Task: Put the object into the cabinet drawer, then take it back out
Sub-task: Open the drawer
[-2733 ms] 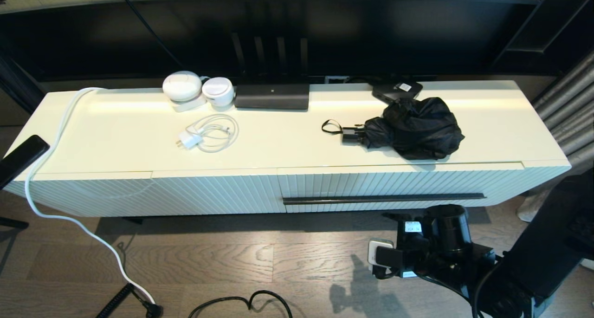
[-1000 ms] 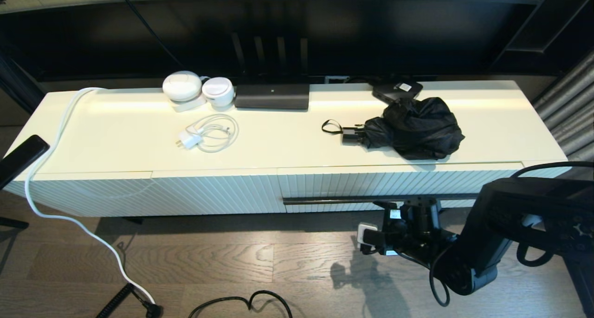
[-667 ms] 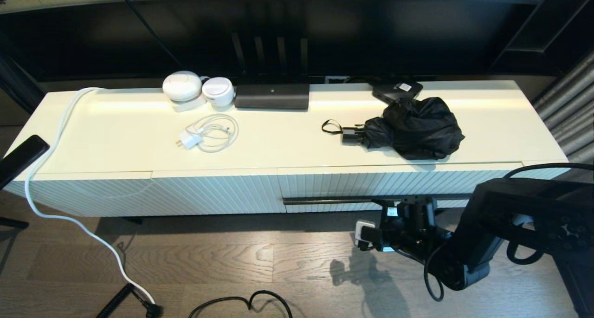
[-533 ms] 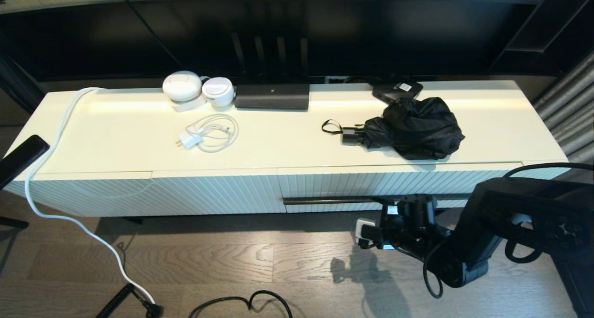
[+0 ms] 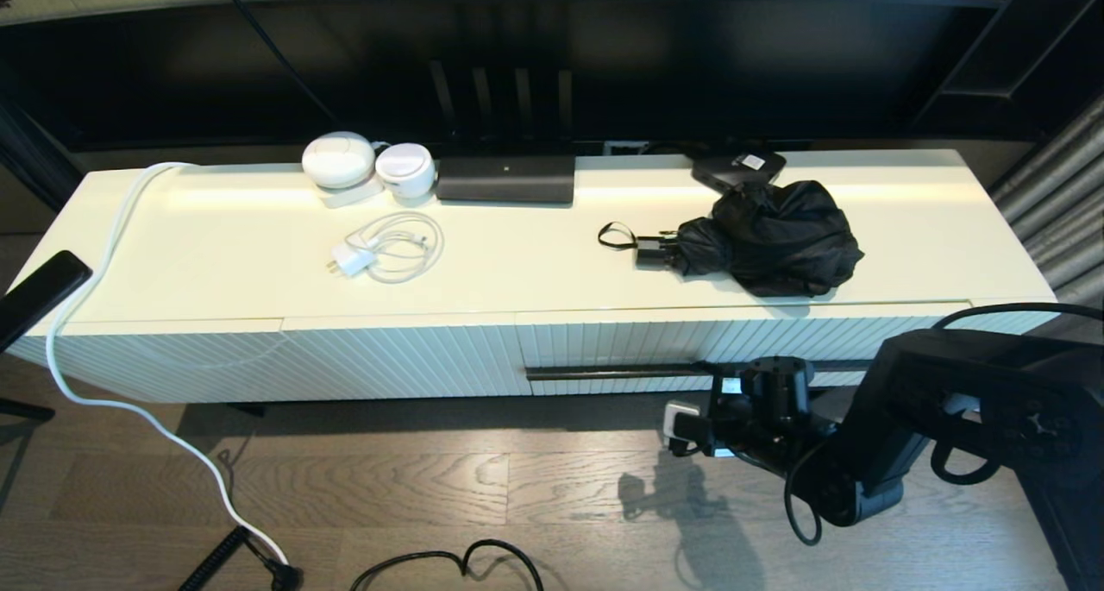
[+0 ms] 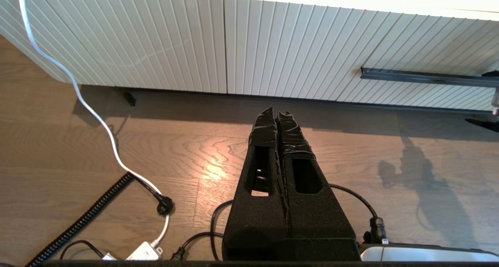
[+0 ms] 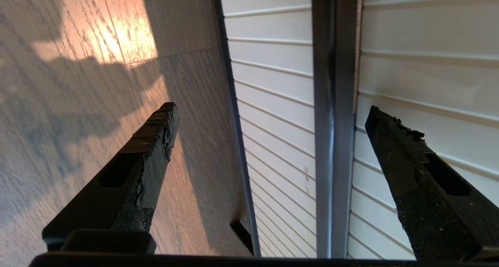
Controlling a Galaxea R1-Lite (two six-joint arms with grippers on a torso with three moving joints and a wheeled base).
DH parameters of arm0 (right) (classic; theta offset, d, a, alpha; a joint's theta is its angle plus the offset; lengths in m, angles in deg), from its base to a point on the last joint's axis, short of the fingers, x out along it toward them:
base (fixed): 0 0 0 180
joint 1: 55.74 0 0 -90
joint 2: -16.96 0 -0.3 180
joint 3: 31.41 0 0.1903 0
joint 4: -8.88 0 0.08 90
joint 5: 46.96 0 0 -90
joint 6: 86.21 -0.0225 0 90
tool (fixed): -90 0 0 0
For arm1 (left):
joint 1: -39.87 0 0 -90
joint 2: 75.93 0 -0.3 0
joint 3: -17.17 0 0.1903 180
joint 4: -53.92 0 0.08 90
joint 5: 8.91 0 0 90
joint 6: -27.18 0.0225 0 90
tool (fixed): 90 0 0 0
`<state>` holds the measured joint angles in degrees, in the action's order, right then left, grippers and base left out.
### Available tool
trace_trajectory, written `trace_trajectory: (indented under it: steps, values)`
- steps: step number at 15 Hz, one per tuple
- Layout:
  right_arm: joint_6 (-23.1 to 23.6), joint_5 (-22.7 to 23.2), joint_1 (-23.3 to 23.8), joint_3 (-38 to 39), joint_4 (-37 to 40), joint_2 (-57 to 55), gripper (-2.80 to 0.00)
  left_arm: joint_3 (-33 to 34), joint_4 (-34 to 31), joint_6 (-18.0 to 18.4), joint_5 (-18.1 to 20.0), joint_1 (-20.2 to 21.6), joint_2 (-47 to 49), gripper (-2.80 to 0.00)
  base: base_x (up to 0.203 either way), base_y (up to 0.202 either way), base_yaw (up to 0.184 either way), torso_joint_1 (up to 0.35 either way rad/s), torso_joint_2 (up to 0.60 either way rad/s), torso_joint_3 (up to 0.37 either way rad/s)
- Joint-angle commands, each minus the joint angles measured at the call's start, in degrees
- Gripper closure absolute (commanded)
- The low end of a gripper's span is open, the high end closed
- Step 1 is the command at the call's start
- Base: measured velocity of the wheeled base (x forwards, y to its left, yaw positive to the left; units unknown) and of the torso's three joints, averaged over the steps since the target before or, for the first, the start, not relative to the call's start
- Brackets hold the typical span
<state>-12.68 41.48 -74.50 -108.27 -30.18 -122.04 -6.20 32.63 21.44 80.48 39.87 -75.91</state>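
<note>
The umbrella (image 5: 768,237) lies near the cabinet top's front edge; right gripper (image 7: 269,115) fingers spread astride the drawer handle (image 7: 333,103).

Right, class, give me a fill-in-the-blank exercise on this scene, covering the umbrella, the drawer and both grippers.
1. The compact black folding umbrella lies on the cabinet's ____, not inside it.
2. The wide cream-white ribbed drawer is ____.
3. The right gripper has its fingers ____, one on each side of the long thin black bar handle.
4. The left gripper is ____ and points at the wooden floor before the cabinet.

Missing words: top; closed; open; shut
</note>
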Motion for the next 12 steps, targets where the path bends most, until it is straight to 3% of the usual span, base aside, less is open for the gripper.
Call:
trace_trajectory:
  steps: [1, 12]
  values:
    - [0.5, 0.0, 0.0, 0.0, -0.3, -0.5, -2.80, 0.0, 0.0, -0.1, 0.0, 0.0, 0.0, 0.00, 0.000, 0.000, 0.000, 0.000, 0.00, 0.000]
    - [0.6, -0.3, 0.0, -0.2, -0.5, -1.8, -2.80, 0.0, 0.0, -0.1, 0.0, 0.0, 0.0, 0.00, 0.000, 0.000, 0.000, 0.000, 0.00, 0.000]
